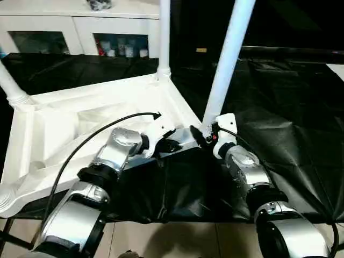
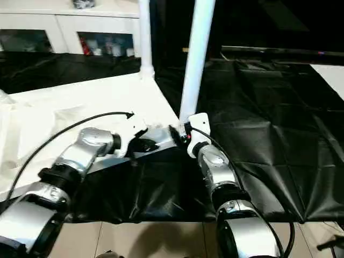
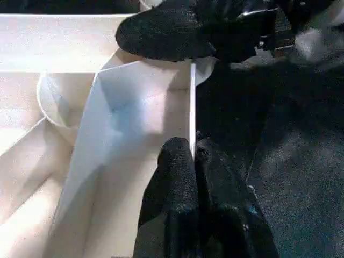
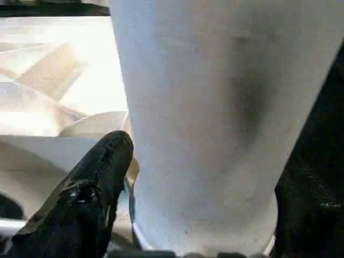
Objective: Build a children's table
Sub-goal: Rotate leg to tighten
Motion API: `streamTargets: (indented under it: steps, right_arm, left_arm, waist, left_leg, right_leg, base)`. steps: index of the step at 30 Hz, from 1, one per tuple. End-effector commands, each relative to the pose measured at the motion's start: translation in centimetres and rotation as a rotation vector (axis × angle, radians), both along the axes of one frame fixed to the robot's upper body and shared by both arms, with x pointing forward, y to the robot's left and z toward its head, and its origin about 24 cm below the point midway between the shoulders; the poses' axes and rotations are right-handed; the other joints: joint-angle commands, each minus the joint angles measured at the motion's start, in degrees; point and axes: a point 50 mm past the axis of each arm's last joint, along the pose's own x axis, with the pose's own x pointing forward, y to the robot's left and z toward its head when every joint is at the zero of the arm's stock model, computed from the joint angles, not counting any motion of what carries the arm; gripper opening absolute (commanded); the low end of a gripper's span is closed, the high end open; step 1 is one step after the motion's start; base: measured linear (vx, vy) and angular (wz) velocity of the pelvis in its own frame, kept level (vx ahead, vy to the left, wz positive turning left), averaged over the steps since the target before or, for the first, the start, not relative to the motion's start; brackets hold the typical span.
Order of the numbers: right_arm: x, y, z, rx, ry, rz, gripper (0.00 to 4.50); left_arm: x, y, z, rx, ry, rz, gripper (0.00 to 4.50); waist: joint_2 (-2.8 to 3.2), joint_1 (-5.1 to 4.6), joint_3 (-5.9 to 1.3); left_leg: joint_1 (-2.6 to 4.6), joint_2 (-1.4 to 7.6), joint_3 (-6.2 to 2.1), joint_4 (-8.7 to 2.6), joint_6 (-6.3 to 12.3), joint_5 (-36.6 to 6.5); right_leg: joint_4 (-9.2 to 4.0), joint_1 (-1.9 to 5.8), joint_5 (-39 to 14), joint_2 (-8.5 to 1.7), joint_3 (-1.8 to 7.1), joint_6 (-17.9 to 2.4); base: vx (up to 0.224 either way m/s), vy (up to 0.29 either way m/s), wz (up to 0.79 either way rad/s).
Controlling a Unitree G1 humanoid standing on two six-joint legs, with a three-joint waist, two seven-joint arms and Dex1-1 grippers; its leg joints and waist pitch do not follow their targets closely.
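tabletop (image 1: 80, 121): upside down on the surface, ribbed side up, two legs already upright in far sockets
left gripper (image 3: 194, 156): fingers pinched shut on tabletop's near rim
right gripper (image 1: 207, 134): fingers straddle third leg (image 1: 228, 59) at near corner; gripping or loose, cannot tell
step: likely seating leg; keep it vertical, press straight down, left steadies rim
surface (image 1: 269, 107): black sheet cover
room: white cabinet (image 1: 75, 27) with glass doors behind

No text, label, brand, number or sign can be read anywhere in these pictures.
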Motion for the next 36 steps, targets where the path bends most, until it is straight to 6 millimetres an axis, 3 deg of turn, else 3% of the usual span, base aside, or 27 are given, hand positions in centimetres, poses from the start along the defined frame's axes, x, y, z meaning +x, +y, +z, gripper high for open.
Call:
streamTargets:
  steps: [1, 6, 9, 13, 15, 22, 27, 30, 33, 35, 36]
  right_arm:
    - [-0.8, 3.2, 0.1, -0.015, -0.009, 0.253, 3.96]
    - [-1.5, 2.1, 0.3, -0.036, -0.014, 0.476, 3.96]
    - [-2.5, 1.5, 0.6, -0.02, 0.005, 0.662, 3.96]
    - [-3.4, 1.1, 0.6, -0.037, 0.042, 0.837, 3.96]
    - [-4.6, 0.8, 0.6, -0.045, 0.099, 1.019, 3.96]
    - [-5.5, 0.6, 0.4, -0.072, 0.15, 1.129, 3.37]
    - [-5.7, 0.8, 0.5, -0.06, 0.157, 1.129, 3.03]
    - [-5.1, 1.1, 0.6, -0.025, 0.126, 1.013, 2.82]
    - [-4.4, 1.2, 0.7, 0.005, 0.098, 0.902, 2.74]
    - [-3.0, 1.3, 0.8, 0.007, 0.048, 0.693, 2.71]
    - [-3.0, 1.3, 0.8, 0.007, 0.048, 0.693, 2.7]
  left_arm:
    - [-0.8, -1.3, -0.1, -0.012, 0.003, -0.108, 0.0]
    - [-1.4, 0.2, 0.2, -0.016, 0.028, -0.226, 0.0]
    - [-1.7, 1.3, 0.4, 0.0, 0.039, -0.284, 0.0]
    - [-1.8, 2.4, 0.5, 0.023, 0.051, -0.32, 0.0]
    - [-1.9, 3.8, 0.8, 0.048, 0.069, -0.353, 0.0]
    - [-2.2, 5.0, 1.0, 0.071, 0.087, -0.383, 0.0]
    - [-2.2, 5.3, 0.9, 0.071, 0.09, -0.379, 0.0]
    - [-1.9, 4.9, 0.8, 0.047, 0.075, -0.322, 0.0]
    - [-1.4, 4.5, 0.8, 0.037, 0.06, -0.27, 0.0]
    - [-0.7, 3.7, 1.0, 0.014, 0.031, -0.189, 0.0]
    - [-0.7, 3.7, 1.0, 0.014, 0.031, -0.189, 0.0]
  waist:
    - [-0.18, -0.05, -4.01]
    - [0.09, -0.18, -3.99]
    - [0.12, 0.08, -3.91]
    - [0.15, 0.52, -3.7]
    - [0.08, 0.78, -3.67]
    - [-0.1, 1.62, -3.75]
    - [-0.14, 1.84, -3.83]
    - [-0.19, 1.84, -3.77]
    - [-0.39, 1.73, -3.61]
    - [-0.23, 1.47, -3.36]
    - [-0.39, 1.27, -3.42]
  left_leg:
    - [-0.22, 2.49, -0.71, -3.39, 4.45, -8.5]
    - [-0.35, 2.83, -0.5, -3.14, 5.93, -7.8]
    - [-0.22, 2.82, -0.49, -3.18, 6.29, -9.1]
    - [0.0, 2.96, -0.59, -3.38, 5.15, -11.4]
    - [0.11, 2.91, -0.6, -3.37, 5.0, -11.7]
    - [0.29, 3.12, -0.65, -3.49, 3.86, -10.9]
    - [0.23, 3.07, -0.63, -3.47, 3.65, -10.0]
    - [0.18, 3.05, -0.62, -3.51, 3.47, -10.0]
    - [0.21, 3.01, -0.67, -3.63, 2.7, -11.0]
    - [0.48, 2.91, -0.82, -3.81, 1.43, -12.7]
    - [0.43, 2.79, -1.05, -3.87, 0.72, -13.3]
  right_leg:
    - [-3.71, 3.61, -12.0, -4.47, 3.73, -11.2]
    - [-3.25, 3.59, -9.1, -4.29, 3.64, -13.0]
    - [-3.45, 3.61, -10.2, -4.28, 3.59, -13.1]
    - [-3.99, 3.38, -15.3, -4.41, 3.63, -11.9]
    - [-4.11, 3.41, -16.4, -4.36, 3.7, -11.4]
    - [-3.89, 3.11, -16.6, -4.56, 3.8, -10.9]
    - [-3.73, 3.13, -15.5, -4.55, 3.84, -10.8]
    - [-3.81, 3.13, -16.1, -4.59, 3.8, -10.6]
    - [-4.15, 3.01, -19.1, -4.71, 3.77, -9.6]
    - [-4.76, 2.64, -23.4, -4.84, 3.78, -8.4]
    - [-4.93, 2.89, -25.7, -5.0, 3.67, -7.6]
  base:
    - [0.0, 0.0, 0.0]
    - [0.0, 0.0, 0.0]
    - [0.0, 0.0, 0.0]
    - [0.0, 0.0, 0.0]
    - [0.0, 0.0, 0.0]
    - [0.0, 0.0, 0.0]
    - [0.0, 0.0, 0.0]
    - [0.0, 0.0, 0.0]
    - [0.0, 0.0, 0.0]
    - [0.0, 0.0, 0.0]
    - [0.0, 0.0, 0.0]
